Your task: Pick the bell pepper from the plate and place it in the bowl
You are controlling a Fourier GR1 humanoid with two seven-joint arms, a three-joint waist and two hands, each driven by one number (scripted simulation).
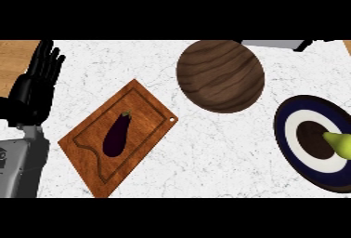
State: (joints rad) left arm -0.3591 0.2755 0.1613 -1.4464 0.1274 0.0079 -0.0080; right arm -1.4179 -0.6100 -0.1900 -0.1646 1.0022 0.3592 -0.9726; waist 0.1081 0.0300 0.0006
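Bell pepper (338, 144) on plate (291, 139), right edge; white marble counter (205, 148); wooden bowl (221, 76) top centre; eggplant (116, 135) on cutting board (140, 111); left hand (37, 74) upper left, fingers straight, empty.

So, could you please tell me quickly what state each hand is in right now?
Left hand: open, fingers straight, holding nothing, resting at the view's left edge.
Right hand: not in view.

We saw a white marbled counter (205, 158); bare wood (15, 53) showed at its upper left corner.
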